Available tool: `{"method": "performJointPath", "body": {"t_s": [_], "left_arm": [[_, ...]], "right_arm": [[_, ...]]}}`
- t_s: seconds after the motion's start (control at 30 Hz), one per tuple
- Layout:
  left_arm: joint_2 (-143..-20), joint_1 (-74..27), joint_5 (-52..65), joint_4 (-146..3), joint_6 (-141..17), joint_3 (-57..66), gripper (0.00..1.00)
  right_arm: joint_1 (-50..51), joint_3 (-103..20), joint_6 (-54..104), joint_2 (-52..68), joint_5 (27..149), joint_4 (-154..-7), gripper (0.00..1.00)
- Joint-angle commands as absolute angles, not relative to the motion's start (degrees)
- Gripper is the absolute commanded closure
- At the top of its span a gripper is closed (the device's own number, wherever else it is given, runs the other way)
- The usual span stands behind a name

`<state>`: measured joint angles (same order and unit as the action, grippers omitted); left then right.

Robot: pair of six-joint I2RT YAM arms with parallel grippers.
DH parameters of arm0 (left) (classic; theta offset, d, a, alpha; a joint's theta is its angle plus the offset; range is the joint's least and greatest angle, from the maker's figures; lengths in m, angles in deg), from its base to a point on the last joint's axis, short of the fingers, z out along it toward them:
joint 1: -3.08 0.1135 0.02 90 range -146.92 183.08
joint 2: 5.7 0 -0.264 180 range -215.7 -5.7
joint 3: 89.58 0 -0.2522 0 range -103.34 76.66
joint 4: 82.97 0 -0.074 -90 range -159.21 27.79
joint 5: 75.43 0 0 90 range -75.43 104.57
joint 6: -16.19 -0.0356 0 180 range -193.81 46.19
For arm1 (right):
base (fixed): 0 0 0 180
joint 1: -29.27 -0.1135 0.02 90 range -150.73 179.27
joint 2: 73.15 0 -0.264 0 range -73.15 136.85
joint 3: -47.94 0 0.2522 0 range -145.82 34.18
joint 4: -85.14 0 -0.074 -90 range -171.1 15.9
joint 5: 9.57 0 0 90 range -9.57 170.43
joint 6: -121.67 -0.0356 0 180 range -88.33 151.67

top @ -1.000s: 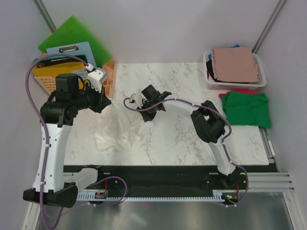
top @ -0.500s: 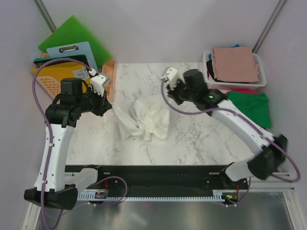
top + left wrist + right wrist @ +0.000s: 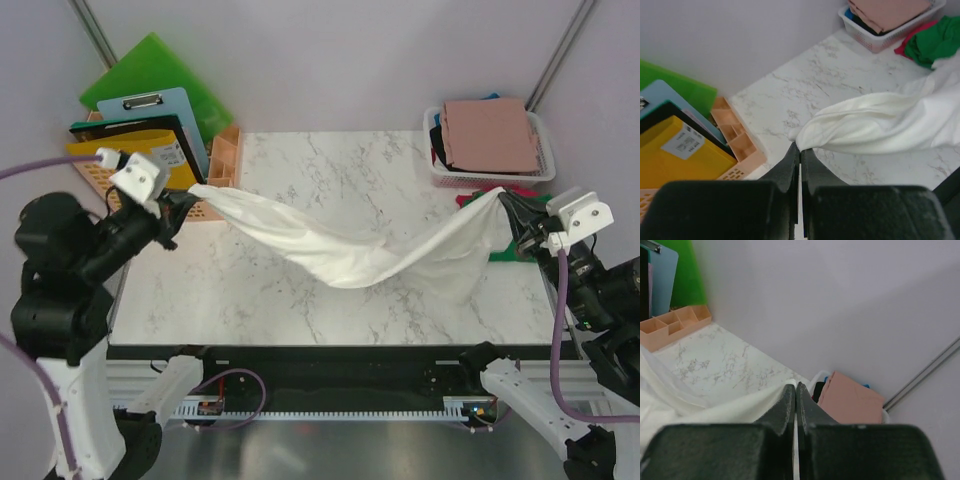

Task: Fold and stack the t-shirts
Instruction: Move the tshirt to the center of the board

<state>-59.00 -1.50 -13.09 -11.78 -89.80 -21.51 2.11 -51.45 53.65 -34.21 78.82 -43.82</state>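
A cream-white t-shirt (image 3: 360,258) hangs stretched across the marble table (image 3: 300,160), sagging in the middle. At the table's left edge my left gripper (image 3: 190,194) is shut on one end of it; the left wrist view shows cloth (image 3: 880,125) bunched at the closed left gripper tips (image 3: 800,148). My right gripper (image 3: 508,206) is shut on the other end at the right edge, the white cloth (image 3: 715,410) pinched at the right gripper tips (image 3: 796,386). A dusty-pink t-shirt (image 3: 490,135) tops the basket. A green t-shirt (image 3: 935,42) lies beside it over a red one (image 3: 912,37).
The white mesh basket (image 3: 440,172) stands at the back right corner. Green folder boards (image 3: 150,65), a blue clipboard (image 3: 165,110) and a yellow item (image 3: 130,150) lean at the back left. A peach divided tray (image 3: 222,155) sits beside them on the table's left edge.
Both arms have swung outward to the table's sides. The white t-shirt went from a crumpled heap at the table's middle to a long span lifted between the two grippers.
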Motion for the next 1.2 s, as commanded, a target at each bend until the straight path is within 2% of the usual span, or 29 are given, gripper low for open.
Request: {"method": "performJointPath", "body": {"t_s": [0.0,0.47,0.9,1.17], "left_arm": [[-54.49,-0.88,-10.48,-11.55,-92.0,-26.44,0.98],[-45.61,2.02,-8.63,-11.03,-92.97,-25.74,0.98],[-47.36,2.02,-8.72,-13.92,-92.01,-17.04,0.98],[-43.15,2.02,-8.55,-14.01,-92.97,-16.24,0.98]], "right_arm": [[3.34,-52.04,53.83,-35.27,79.28,-39.96,1.0],[8.53,-56.79,54.79,-37.81,80.34,-36.27,1.0],[5.81,-38.08,54.96,-35.35,83.51,-41.81,1.0],[7.73,-41.14,54.62,-39.22,84.99,-37.07,1.0]]}}
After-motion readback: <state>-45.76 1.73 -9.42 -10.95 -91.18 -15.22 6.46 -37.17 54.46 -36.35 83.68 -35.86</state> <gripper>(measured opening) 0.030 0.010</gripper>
